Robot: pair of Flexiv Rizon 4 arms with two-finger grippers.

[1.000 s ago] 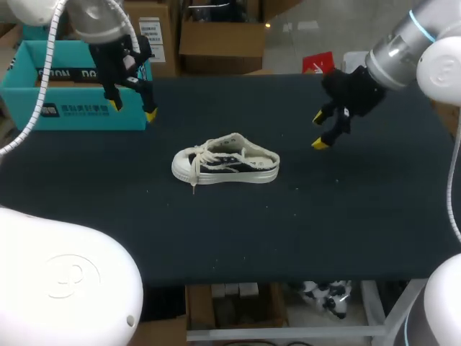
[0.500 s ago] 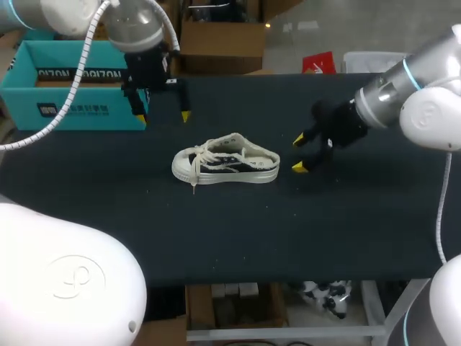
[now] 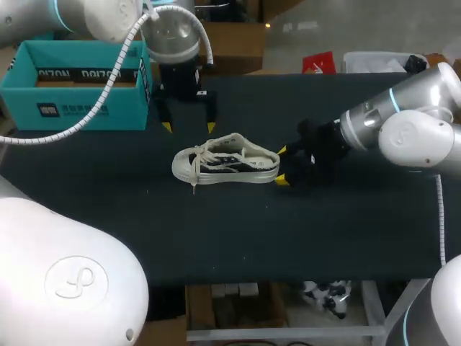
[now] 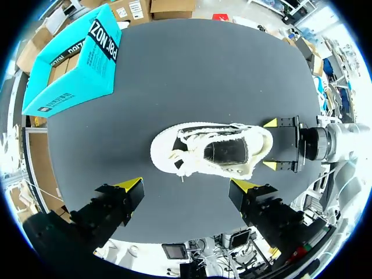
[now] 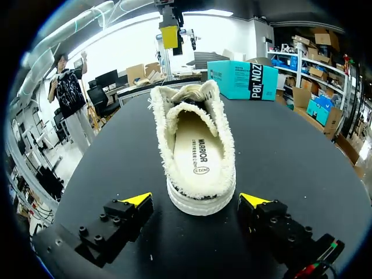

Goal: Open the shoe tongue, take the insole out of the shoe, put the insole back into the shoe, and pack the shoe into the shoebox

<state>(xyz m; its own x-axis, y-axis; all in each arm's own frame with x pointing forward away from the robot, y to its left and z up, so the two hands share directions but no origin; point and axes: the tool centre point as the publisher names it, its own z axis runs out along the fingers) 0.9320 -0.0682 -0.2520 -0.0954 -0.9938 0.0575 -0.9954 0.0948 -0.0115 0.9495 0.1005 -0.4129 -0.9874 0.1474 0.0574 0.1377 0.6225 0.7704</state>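
Black cloth covers the table (image 3: 346, 231), and near its middle the cream-and-black shoe (image 3: 225, 161) stands upright on its sole, toe toward my left and heel toward my right. Only the right wrist view looks in over the heel: it shows the pale insole (image 5: 199, 154) lying flat inside, which the head view shows only in part. That view also shows the right gripper (image 5: 196, 200) with its fingers spread wide. A yellow tip lies on either side of the heel, each with a sliver of dark cloth between it and the sole. The left wrist view looks straight down on the shoe and its loose white laces (image 4: 181, 158). From there the left gripper (image 4: 187, 186) is seen to be spread as well, holding nothing and hanging above the table beside the shoe's far side. The teal shoebox (image 3: 75, 90) sits open at the far left corner, well apart from the shoe. The left arm crosses in front of its right end in the head view.
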